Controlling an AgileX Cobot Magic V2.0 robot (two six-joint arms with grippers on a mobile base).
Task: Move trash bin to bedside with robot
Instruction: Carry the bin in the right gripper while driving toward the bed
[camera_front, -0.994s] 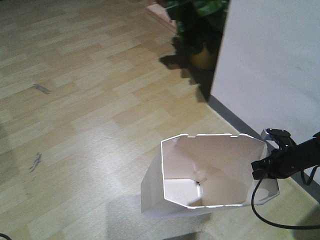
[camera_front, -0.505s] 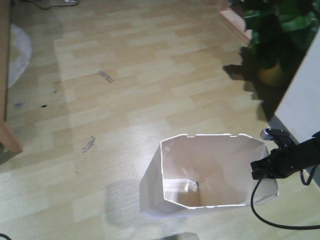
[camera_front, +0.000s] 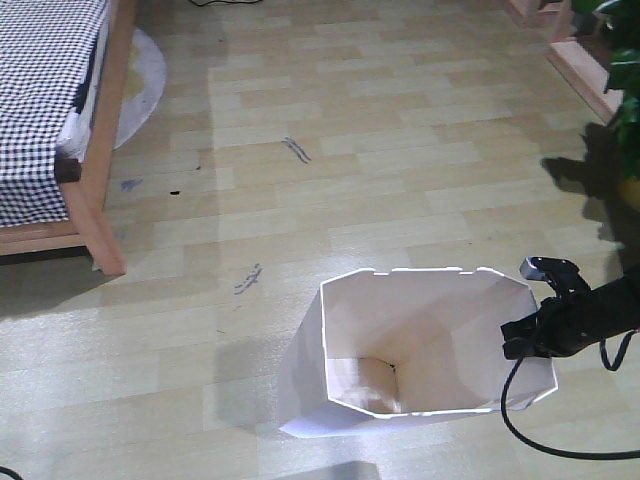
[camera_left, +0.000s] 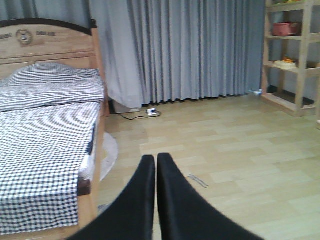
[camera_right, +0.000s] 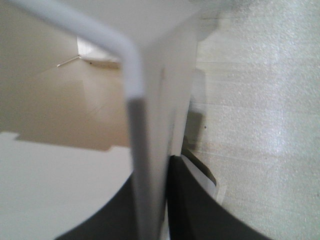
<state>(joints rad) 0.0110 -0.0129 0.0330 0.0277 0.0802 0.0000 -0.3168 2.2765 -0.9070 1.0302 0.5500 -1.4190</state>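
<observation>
- Trash bin (camera_front: 440, 330): white, open-topped and empty, on or just above the wooden floor (camera_front: 350, 150). It leans, and whether its base rests on the boards cannot be told. It is well apart from the bed (camera_front: 50, 90), which lies to the far left of the front view.
- Right gripper (camera_front: 528, 335): its jaws pinch the thin right-hand wall of the bin just below the rim. The wrist view shows the wall edge (camera_right: 145, 150) running between the two black jaws.
- Left gripper (camera_left: 152, 162): jaws pressed together on nothing, pointing across the floor with the checked bedding (camera_left: 45, 150) to its left.
- Hazard 1, slip: the hold is one narrow pinch on a smooth, flexible wall, on one side only. A jolt from the base could let the wall slide out or buckle, dropping the bin.
- Hazard 2, swing or drag: held off-centre, the bin may pivot about the pinch. If its base touches the floor it may catch on a board seam and twist free.
- Hazard 3, snag: the black cable (camera_front: 540, 440) loops close under the right rim and could hook it.
- Hazard 4, approach: the bed-frame corner (camera_front: 105, 255) and the round mat (camera_front: 145, 70) lie near the bedside. A wide turn could knock the bin against the wood or trip it on the mat edge.
</observation>
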